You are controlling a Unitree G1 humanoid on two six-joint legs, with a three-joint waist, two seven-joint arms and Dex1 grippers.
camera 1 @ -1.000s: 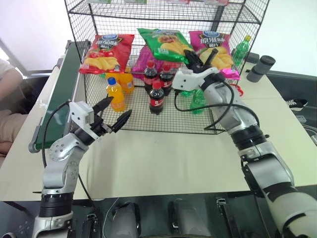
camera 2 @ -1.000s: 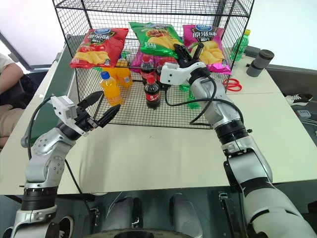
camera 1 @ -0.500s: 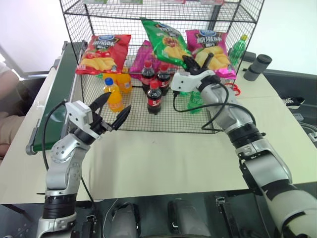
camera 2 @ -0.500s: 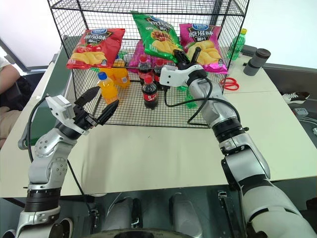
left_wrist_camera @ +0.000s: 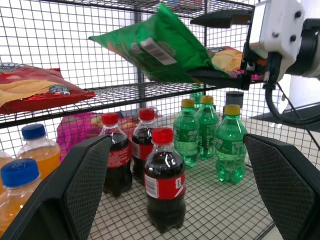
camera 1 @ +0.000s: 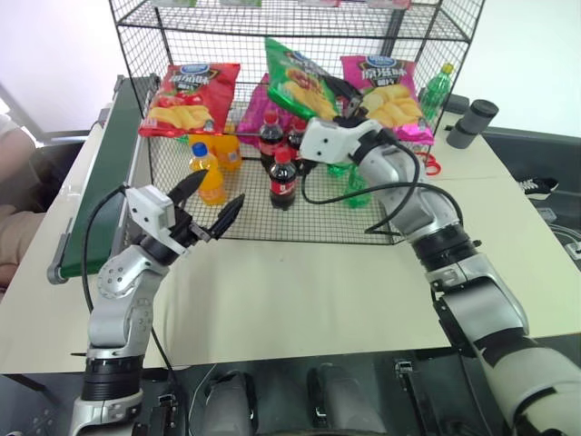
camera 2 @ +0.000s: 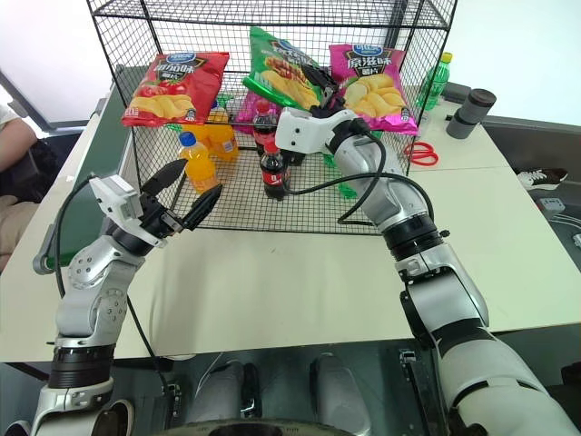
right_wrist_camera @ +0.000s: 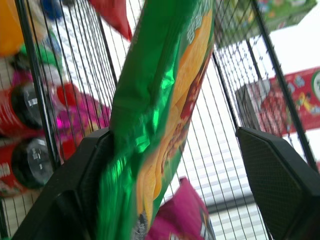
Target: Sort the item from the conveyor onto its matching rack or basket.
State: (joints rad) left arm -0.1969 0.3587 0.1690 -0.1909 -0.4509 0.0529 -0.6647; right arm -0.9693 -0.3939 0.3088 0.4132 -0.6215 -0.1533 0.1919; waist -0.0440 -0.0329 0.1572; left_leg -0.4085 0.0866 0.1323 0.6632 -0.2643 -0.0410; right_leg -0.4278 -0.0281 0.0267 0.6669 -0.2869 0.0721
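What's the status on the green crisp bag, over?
Both pincers open. Right pincer at the rack, green crisp bag against one finger, tilted over the middle shelf. Left pincer empty. Nothing blocking.

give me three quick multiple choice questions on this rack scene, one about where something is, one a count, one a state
1. Where is the green crisp bag?
A. on the conveyor
B. on the rack's middle shelf between the red and pink bags
C. on the table

2. How many cola bottles with red caps stand on the rack's bottom tier?
A. one
B. three
C. five

3. How does the right tool stand?
A. open
B. shut on a bottle
C. shut on the scissors

Answers:
1 B: the green crisp bag sits on the rack between the red bag and the pink bag.
2 B: three cola bottles show in the left wrist view.
3 A: the right tool has its fingers spread, one against the bag.
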